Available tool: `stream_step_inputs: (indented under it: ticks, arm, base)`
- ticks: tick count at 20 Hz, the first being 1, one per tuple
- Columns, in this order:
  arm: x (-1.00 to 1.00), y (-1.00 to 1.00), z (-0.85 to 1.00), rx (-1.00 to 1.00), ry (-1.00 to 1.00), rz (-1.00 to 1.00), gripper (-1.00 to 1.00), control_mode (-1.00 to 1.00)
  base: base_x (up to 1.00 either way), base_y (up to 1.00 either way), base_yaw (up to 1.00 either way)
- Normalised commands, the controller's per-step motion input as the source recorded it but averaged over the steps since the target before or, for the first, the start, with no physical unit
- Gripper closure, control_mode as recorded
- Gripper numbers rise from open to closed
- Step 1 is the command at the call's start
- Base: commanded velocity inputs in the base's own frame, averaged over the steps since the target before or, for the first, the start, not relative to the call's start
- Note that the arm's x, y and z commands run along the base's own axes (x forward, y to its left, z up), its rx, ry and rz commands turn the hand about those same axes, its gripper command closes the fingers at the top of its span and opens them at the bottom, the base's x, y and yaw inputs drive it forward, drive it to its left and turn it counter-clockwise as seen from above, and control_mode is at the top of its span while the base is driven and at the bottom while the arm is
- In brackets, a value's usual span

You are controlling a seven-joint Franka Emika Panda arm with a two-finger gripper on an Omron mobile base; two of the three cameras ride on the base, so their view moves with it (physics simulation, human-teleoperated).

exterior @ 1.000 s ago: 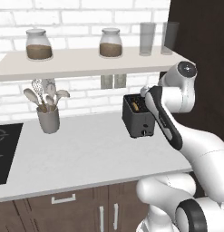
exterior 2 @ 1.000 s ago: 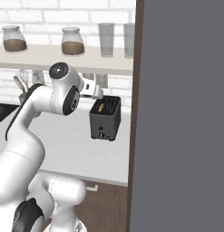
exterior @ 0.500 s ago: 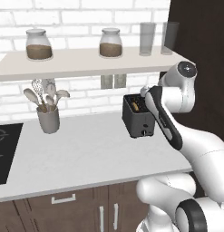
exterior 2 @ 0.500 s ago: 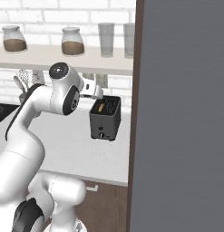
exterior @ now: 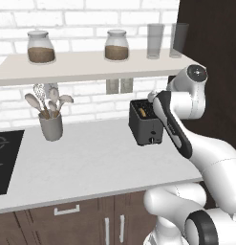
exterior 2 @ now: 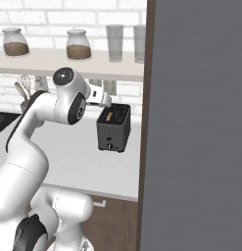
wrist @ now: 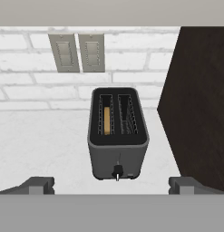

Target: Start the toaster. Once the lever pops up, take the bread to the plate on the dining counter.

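I have the gripper (wrist: 111,185) spread wide with nothing between its jaws, hovering above the toaster (wrist: 118,131) at twelve o'clock (the bread (wrist: 106,120) sits in its left slot).

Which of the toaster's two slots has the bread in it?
In the hand view, the left slot of the toaster holds the bread; the right slot beside it shows only bare wire guides.
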Motion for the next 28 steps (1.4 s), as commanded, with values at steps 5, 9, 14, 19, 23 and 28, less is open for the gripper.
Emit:
stream_step_inputs:
  ticks: [5,9,14,19,23,28]
  arm:
    - [0.00,0.00,0.00,0.00,0.00,0.00,-1.00,-1.00]
    - [0.00,0.00,0.00,0.00,0.00,0.00,-1.00,-1.00]
    - [0.00,0.00,0.00,0.00,0.00,0.00,-1.00,-1.00]
    - [0.00,0.00,0.00,0.00,0.00,0.00,-1.00,-1.00]
    - [0.00,0.00,0.00,0.00,0.00,0.00,-1.00,-1.00]
    - [0.00,0.00,0.00,0.00,0.00,0.00,-1.00,-1.00]
  base:
    - [0.00,0.00,0.00]
    - [0.00,0.00,0.00]
    - [0.00,0.00,0.00]
    - [0.00,0.00,0.00]
    - [0.00,0.00,0.00]
    - [0.00,0.00,0.00]
